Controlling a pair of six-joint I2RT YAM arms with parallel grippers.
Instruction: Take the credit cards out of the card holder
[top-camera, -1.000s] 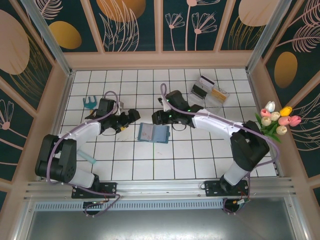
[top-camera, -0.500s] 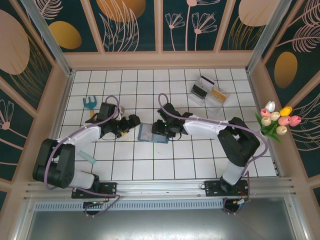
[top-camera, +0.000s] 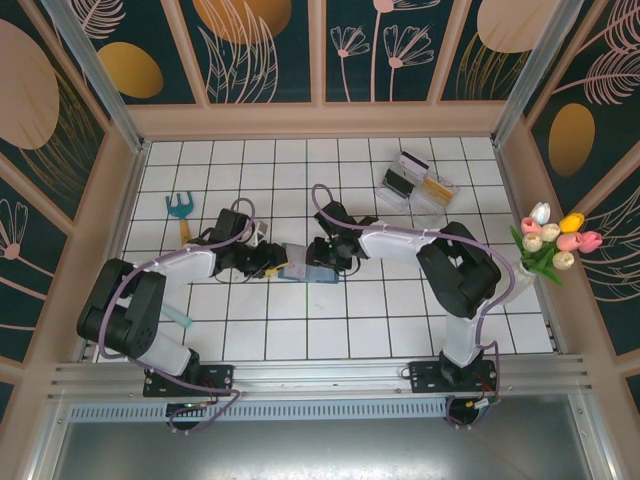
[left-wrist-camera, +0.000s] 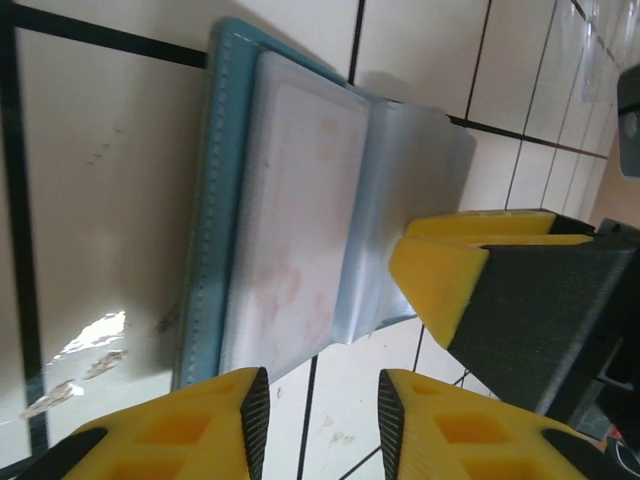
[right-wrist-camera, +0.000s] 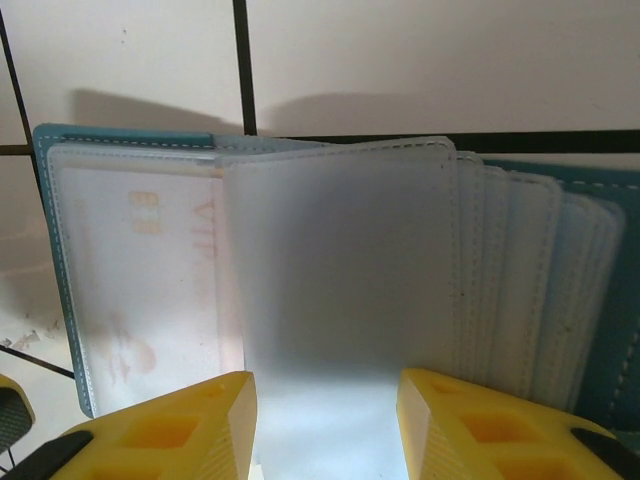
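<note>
The teal card holder (top-camera: 303, 267) lies open on the white tiles between both grippers. Its frosted sleeves (right-wrist-camera: 340, 290) fan out. One of the credit cards (right-wrist-camera: 140, 270), pale with faint reddish lettering, shows through the leftmost sleeve. My left gripper (top-camera: 275, 262) hovers at the holder's left edge; its yellow fingers (left-wrist-camera: 322, 395) stand narrowly apart over bare tile beside a sleeve corner. My right gripper (top-camera: 322, 258) sits over the holder's right half, fingers (right-wrist-camera: 328, 400) apart with a raised sleeve leaf seen flat between them. One right finger (left-wrist-camera: 440, 275) rests above the sleeves.
A clear tray (top-camera: 420, 183) at the back right holds a grey dark-striped card and a yellow-orange one. A teal toy fork (top-camera: 180, 208) lies at the left, tulips (top-camera: 555, 238) by the right wall. Wooden walls ring the tiled floor.
Both grippers have closed in on the card holder, the left from the left, the right from the right. The left jaws have narrowed markedly. The holder now lies partly under the grippers.
</note>
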